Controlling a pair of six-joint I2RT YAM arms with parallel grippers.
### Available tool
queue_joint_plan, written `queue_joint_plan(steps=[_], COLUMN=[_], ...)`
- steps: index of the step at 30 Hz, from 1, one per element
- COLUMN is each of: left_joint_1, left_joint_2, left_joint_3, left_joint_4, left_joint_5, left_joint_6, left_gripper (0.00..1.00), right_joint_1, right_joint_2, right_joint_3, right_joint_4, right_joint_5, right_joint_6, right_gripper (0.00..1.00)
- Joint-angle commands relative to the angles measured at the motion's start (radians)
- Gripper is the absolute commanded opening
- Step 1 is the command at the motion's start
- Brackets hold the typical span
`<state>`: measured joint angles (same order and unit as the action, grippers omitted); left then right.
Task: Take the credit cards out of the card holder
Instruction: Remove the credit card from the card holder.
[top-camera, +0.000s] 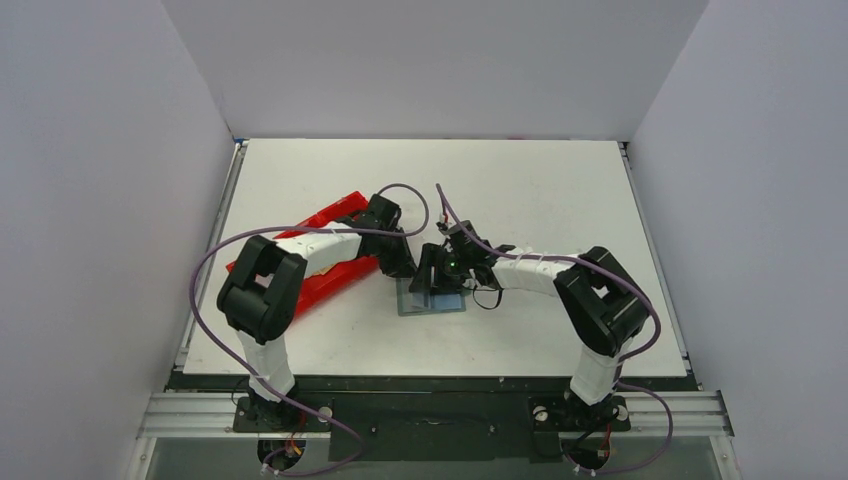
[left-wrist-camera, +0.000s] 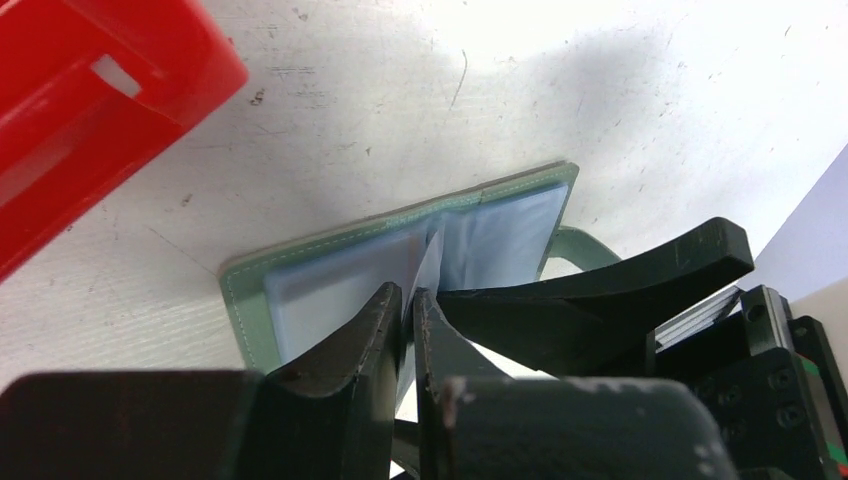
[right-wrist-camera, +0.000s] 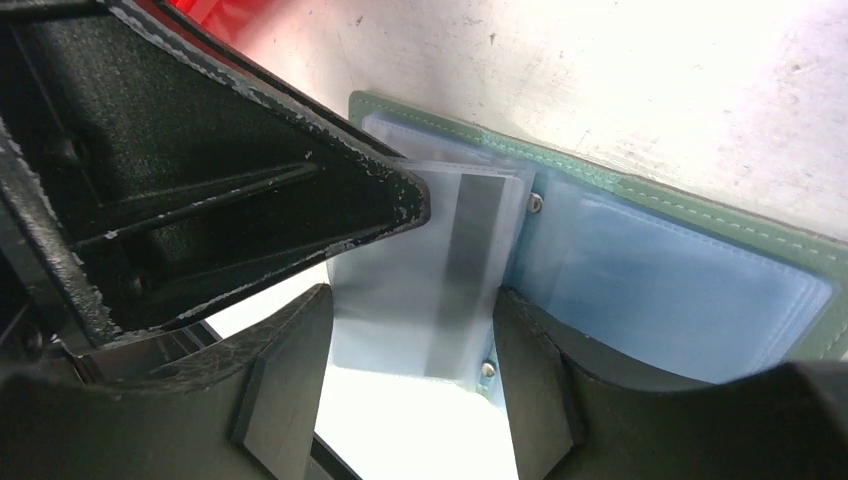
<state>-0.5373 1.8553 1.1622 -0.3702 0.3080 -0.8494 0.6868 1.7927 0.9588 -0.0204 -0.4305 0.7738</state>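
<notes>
The grey-green card holder lies open on the table, its clear blue-tinted sleeves facing up. My left gripper is shut on one thin pale sleeve leaf and holds it upright over the spine. A grey stripe runs down that leaf. Whether a credit card sits inside it I cannot tell, and no credit cards show plainly. My right gripper is open, one finger on each side of the raised leaf. Its right finger lies over the holder's right half.
The red plastic tray lies just left of the holder, partly under my left arm, and shows at the upper left in the left wrist view. The holder's green tab sticks out past my right gripper's finger.
</notes>
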Motion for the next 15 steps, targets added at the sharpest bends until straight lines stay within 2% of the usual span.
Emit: queue_joint_plan(steps=[1, 8, 15], left_joint_1=[-0.013, -0.031, -0.052], left_joint_2=[-0.042, -0.055, -0.072], left_joint_3=[0.010, 0.022, 0.045], left_joint_4=[-0.005, -0.023, -0.030], left_joint_5=[-0.003, -0.011, -0.010], left_joint_6=[-0.001, -0.007, -0.023], left_gripper=[0.05, 0.06, 0.24], right_joint_1=[-0.002, -0.003, -0.022], right_joint_2=[-0.071, -0.129, -0.228], right_joint_3=[0.018, 0.004, -0.031], right_joint_4=[-0.030, 0.011, 0.012], right_joint_5=[0.032, 0.017, 0.029], right_joint_6=[-0.034, -0.053, -0.038], right_gripper=[0.55, 0.61, 0.61])
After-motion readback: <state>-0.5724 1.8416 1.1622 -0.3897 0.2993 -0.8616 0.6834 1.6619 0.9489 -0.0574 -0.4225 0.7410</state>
